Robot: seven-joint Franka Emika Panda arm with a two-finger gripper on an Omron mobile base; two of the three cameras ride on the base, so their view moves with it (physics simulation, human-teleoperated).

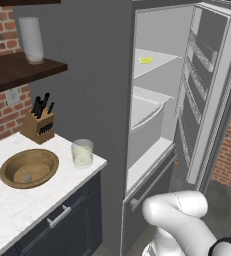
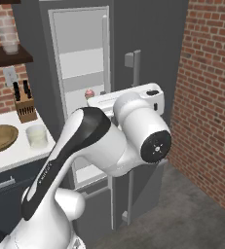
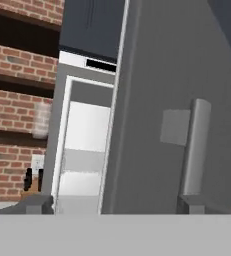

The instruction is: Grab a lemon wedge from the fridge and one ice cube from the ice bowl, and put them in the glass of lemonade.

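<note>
Brick-walled kitchen: I see the lemon wedge (image 1: pixel 146 60) on the open fridge (image 1: pixel 157 115) shelf, beyond my tool (image 3: pixel 115 202), whose fingers stand apart.

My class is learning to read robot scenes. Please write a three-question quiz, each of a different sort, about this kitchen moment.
1. True or false: the fridge door stands open.
2. Where is the lemon wedge? A) in the ice bowl B) on a fridge shelf C) in the glass
3. Fill in: the glass of lemonade stands on the counter beside the ice ____.

Key: 1 true; 2 B; 3 bowl.
</note>
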